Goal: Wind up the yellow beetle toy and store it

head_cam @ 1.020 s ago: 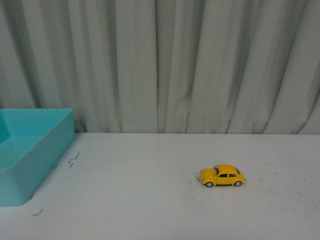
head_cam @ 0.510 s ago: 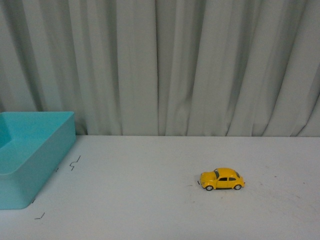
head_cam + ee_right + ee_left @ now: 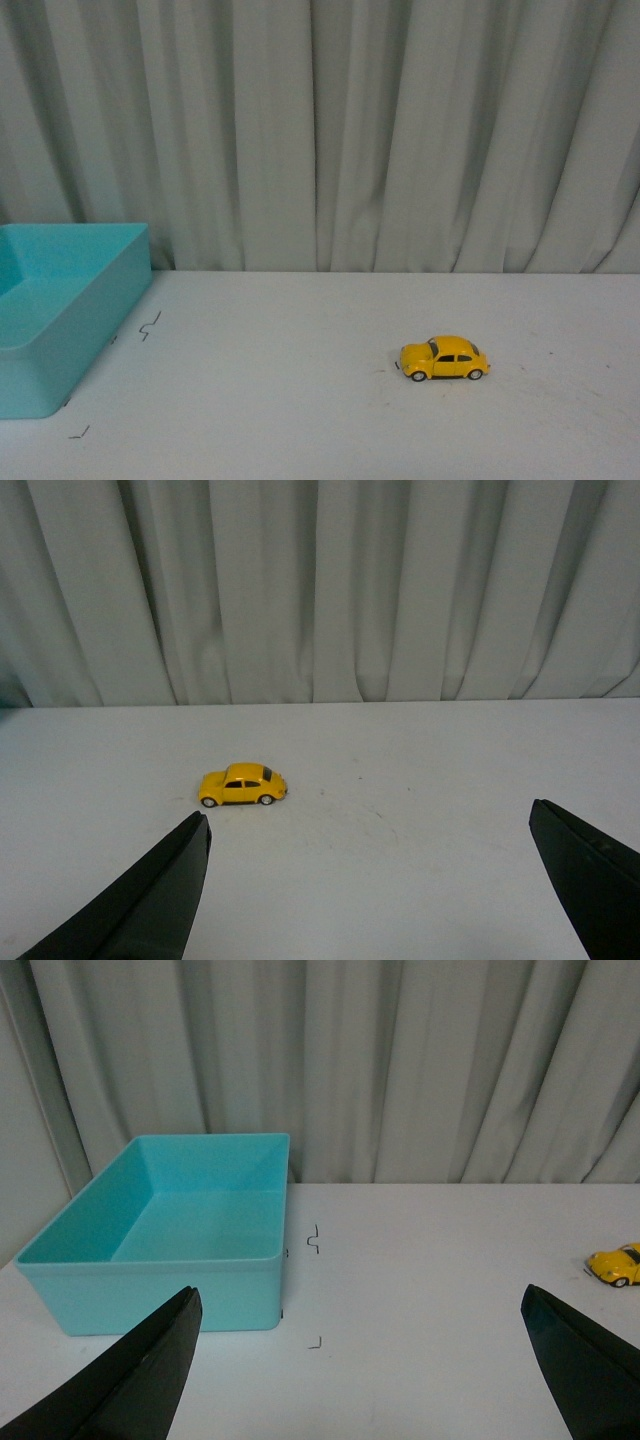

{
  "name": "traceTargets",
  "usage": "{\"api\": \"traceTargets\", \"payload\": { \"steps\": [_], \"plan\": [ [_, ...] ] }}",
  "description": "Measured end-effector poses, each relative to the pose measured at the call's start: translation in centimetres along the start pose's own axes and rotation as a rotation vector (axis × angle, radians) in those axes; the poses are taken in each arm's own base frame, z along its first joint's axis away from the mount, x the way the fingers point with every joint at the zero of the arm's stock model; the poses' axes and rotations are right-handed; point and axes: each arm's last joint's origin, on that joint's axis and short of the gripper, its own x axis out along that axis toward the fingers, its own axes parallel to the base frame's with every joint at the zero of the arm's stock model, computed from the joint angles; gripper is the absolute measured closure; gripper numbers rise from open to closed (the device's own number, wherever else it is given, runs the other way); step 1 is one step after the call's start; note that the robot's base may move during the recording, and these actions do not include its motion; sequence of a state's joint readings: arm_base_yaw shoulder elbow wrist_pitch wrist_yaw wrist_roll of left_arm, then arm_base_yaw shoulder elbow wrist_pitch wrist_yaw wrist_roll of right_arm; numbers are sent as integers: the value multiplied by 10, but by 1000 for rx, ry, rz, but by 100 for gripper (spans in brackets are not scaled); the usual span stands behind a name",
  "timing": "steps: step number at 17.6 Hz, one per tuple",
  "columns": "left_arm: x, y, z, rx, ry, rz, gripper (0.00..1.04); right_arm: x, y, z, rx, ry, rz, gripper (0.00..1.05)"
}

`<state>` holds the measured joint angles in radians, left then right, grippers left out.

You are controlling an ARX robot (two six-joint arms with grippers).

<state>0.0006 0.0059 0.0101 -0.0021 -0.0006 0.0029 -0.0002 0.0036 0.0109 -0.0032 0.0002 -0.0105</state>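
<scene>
Progress? None we can see: yellow beetle toy (image 3: 445, 358) sits unwound on table (image 3: 300, 420), teal bin (image 3: 150, 1290) looks empty, left gripper (image 3: 359, 1300) and right gripper (image 3: 369, 815) both spread wide.

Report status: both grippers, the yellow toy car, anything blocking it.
Left gripper open, empty. Right gripper open, empty. Small glossy yellow beetle toy car upright on white table, untouched, apart from the turquoise plastic bin. Nothing in the way.

A staged lab setup: plain white table (image 3: 300, 410) backed by a pleated grey curtain (image 3: 320, 130).
</scene>
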Motion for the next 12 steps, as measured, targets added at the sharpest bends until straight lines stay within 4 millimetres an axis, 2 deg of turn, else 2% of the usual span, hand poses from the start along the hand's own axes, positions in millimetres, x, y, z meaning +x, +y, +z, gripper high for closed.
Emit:
{"api": "traceTargets", "payload": {
  "steps": [12],
  "plan": [
    [0, 0, 0, 0, 0, 0, 7, 0, 0, 0, 0, 0, 0, 7]
  ]
}}
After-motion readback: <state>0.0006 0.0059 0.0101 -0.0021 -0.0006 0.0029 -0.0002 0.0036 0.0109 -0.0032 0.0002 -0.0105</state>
